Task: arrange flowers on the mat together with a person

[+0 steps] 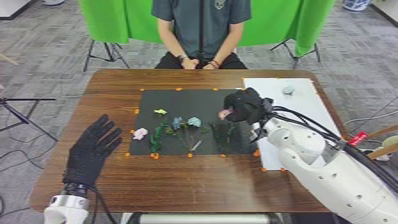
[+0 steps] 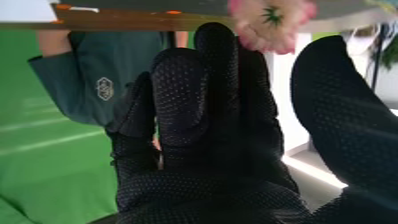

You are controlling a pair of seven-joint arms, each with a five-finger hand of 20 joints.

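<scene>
No text or number is reading legibly. Pale shield-shaped emblem [image 2: 105,88] is showing on the chest of a dark shirt [image 2: 84,57]; its inner marks are blurring together.

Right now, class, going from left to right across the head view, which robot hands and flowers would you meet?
Left hand, leftmost pink flower, yellow flower, light blue flowers, right hand, pale flower on the white sheet.
</scene>
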